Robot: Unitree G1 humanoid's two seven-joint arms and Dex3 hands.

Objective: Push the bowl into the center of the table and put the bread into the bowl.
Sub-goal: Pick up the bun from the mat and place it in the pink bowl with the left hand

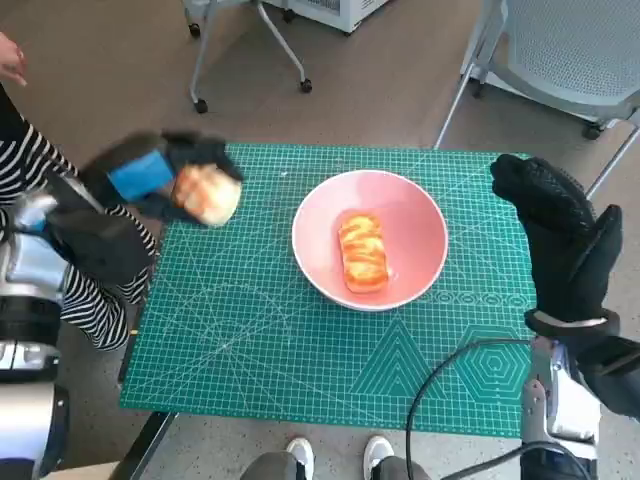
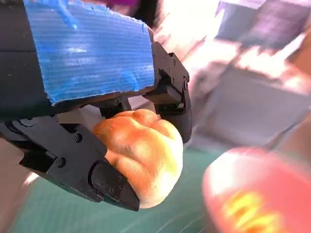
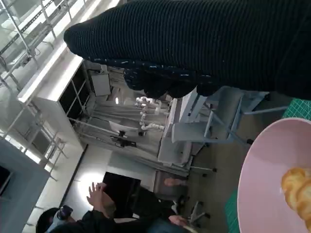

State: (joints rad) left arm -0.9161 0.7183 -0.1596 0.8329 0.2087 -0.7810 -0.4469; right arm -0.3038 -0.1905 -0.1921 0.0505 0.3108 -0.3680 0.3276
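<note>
Bread (image 1: 207, 193), a soft golden roll, sits gripped in our left hand (image 1: 165, 175) above the mat's 10 o'clock edge. From it the smooth pink bowl (image 1: 420, 215) lies toward 3 o'clock, near centre, already holding a glazed loaf (image 1: 363, 251) lengthwise 12-to-6. Our right hand (image 1: 560, 235) hovers spread, holding nothing, beside the rim.

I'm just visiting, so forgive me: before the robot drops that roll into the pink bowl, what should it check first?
1. Round bread roll held by the left hand: ok.
2. Pink bowl near the middle of the green mat: ok.
3. Room in the bowl beside the glazed bread already there: ok.
4. Right hand away from the bowl: ok, it holds nothing.
5. Roll above the bowl: not ok, it is off to one side.
</note>
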